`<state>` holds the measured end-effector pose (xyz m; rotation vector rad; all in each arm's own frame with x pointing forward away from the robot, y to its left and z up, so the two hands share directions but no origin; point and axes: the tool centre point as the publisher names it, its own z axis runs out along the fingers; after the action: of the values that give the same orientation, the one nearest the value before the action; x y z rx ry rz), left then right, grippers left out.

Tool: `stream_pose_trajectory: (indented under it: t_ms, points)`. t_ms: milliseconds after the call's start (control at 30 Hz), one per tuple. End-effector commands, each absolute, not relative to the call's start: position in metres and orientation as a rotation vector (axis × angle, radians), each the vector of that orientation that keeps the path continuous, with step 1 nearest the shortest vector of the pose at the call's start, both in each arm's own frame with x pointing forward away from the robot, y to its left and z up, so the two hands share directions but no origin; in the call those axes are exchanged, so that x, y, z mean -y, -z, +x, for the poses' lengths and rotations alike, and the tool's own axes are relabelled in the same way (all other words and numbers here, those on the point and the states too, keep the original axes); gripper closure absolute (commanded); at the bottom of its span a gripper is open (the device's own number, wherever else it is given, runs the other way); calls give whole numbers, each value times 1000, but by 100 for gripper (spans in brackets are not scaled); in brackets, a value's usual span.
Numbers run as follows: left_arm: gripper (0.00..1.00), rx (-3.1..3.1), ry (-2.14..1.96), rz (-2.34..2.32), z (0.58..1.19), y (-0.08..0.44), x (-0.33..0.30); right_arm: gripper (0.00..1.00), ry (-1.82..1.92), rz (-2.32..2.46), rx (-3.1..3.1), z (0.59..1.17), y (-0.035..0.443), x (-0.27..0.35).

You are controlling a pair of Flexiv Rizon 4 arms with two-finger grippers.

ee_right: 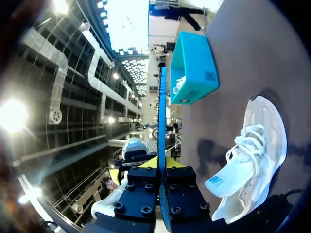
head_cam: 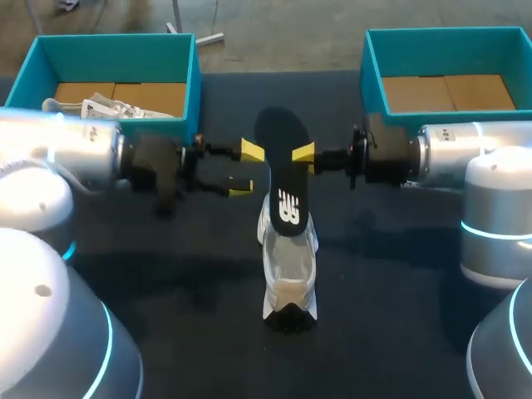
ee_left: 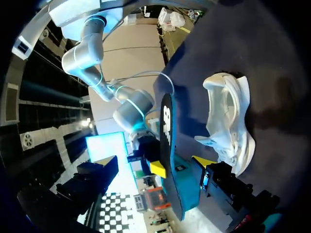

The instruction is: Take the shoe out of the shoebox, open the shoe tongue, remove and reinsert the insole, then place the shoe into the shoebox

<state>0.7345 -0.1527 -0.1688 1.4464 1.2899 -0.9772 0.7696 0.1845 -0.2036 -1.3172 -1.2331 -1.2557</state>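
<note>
At the centre of the dark counter (head_cam: 399,274): white shoe (head_cam: 289,278), sole down, lengthwise from far to near between the two arms, with bare counter on both flanks and toward the near edge. Over its far end: black insole (head_cam: 283,162), printed face up in the head view, long axis in line with the shoe, near end overlapping the shoe's opening; whether it touches the shoe, cannot tell. At the insole's right edge: right gripper (head_cam: 304,155), entering from the right, jaws clamped on the insole, which appears edge-on between them in the right wrist view, one jaw on each face. At the insole's left edge: left gripper (head_cam: 247,169), entering from the left, jaws wide apart and gripping nothing, the insole ahead of the gap in the left wrist view; contact between the upper yellow tip and the insole's edge, cannot tell. At the far corners of the counter: left shoebox (head_cam: 193,75), teal, with another white shoe (head_cam: 116,108) inside, and right shoebox (head_cam: 370,71), teal, brown cardboard floor showing. Both boxes well apart from the shoe, with open counter between. Each arm's wrist just in front of the near wall of the box on its own side.
</note>
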Motion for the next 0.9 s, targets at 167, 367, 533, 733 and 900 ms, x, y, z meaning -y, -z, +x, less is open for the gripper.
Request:
stream_pose_trajectory:
  t_ms: [167, 367, 533, 733, 900]
  points:
    - [0, -1498, 897, 1758, 755, 135, 127, 100, 1258, -1334, 1224, 768, 207, -185]
    - [0, -1498, 897, 1758, 755, 135, 127, 100, 1258, -1334, 1224, 768, 207, -185]
    - [0, -1498, 897, 1758, 755, 135, 127, 100, 1258, -1334, 1224, 768, 207, -185]
    - [0, -1792, 856, 1705, 785, 126, 131, 100, 1258, -1334, 1224, 768, 207, -185]
    - [0, -1930, 742, 1801, 810, 106, 142, 100, 1258, -1334, 1224, 768, 207, -185]
